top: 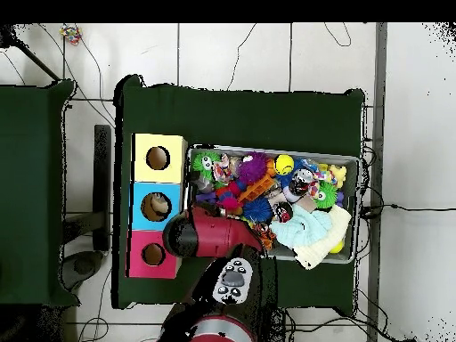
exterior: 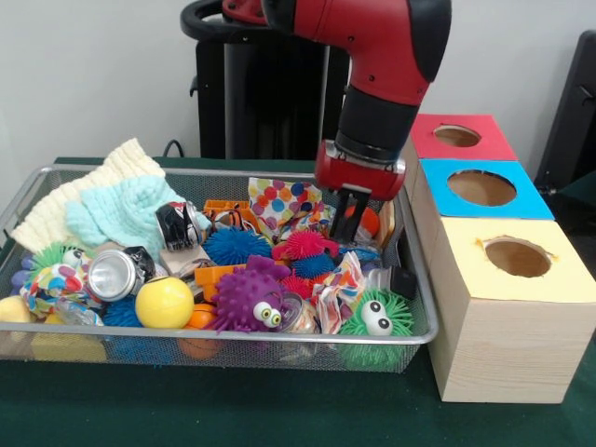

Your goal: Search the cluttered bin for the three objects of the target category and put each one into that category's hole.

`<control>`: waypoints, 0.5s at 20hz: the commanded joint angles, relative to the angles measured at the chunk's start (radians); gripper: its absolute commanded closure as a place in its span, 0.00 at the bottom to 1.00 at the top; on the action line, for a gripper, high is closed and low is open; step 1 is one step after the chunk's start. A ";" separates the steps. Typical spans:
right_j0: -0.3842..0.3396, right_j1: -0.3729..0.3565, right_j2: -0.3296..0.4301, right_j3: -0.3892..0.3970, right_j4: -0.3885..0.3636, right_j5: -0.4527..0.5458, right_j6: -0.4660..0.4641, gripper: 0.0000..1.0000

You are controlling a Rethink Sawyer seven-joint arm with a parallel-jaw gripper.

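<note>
The wire-mesh bin is heaped with toys, cloths and cans; it also shows in the overhead view. My gripper reaches down into the bin's far right part, next to the box side, just right of a pink spiky ball and in front of an orange thing. It holds nothing. Beside the bin stand three wooden boxes with round holes: red top, blue top, yellow top. In the overhead view the red arm covers the gripper.
In the bin lie a purple spiky ball with eyes, a green one, a blue one, a yellow ball, a silver can, knitted cloths and a polka-dot cloth. The boxes stand close against the bin's right rim.
</note>
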 commanded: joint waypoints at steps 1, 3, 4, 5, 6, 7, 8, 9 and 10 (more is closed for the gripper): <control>-0.003 -0.045 0.077 0.050 -0.005 0.054 0.136 1.00; -0.004 -0.049 0.080 0.050 -0.008 0.046 0.134 1.00; -0.005 -0.053 0.083 0.052 -0.009 0.045 0.133 1.00; -0.009 -0.052 0.088 0.051 -0.009 0.050 0.130 1.00; -0.009 -0.049 0.087 0.050 -0.009 0.047 0.131 1.00; -0.010 -0.042 0.089 0.047 -0.010 0.045 0.129 1.00; -0.011 -0.034 0.090 0.043 -0.012 0.043 0.127 1.00; -0.014 -0.023 0.095 0.040 -0.014 0.037 0.125 1.00; -0.018 -0.013 0.102 0.037 -0.018 0.027 0.121 1.00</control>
